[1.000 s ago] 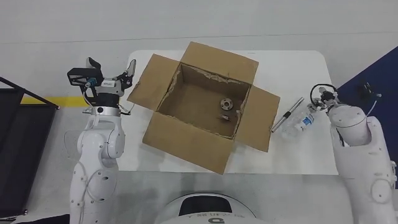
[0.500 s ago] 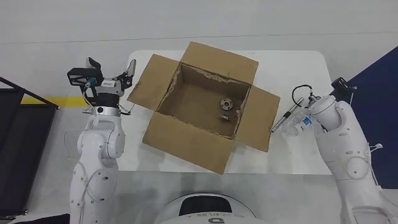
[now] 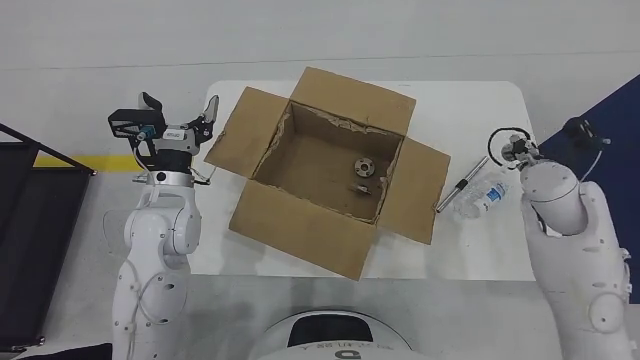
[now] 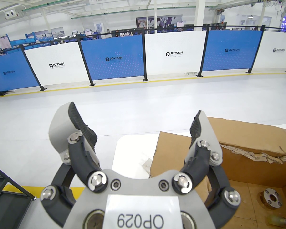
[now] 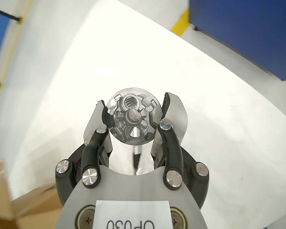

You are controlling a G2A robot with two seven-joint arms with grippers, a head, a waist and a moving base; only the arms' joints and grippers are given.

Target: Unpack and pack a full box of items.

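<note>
We are mid-packing: right fingers [image 5: 172,107] pinch a round grey metal disc [image 5: 133,117], left fingers [image 4: 84,126] spread empty, a grey flange ring [image 3: 364,167] already in the brown cardboard box [image 3: 300,228].

I'm seeing bright, even overhead light, just a soft shadow inside the box [image 3: 300,155], the white table [image 5: 109,60] glaring on my right wrist feed, the fence [image 4: 112,60] bowing toward the edges.
</note>
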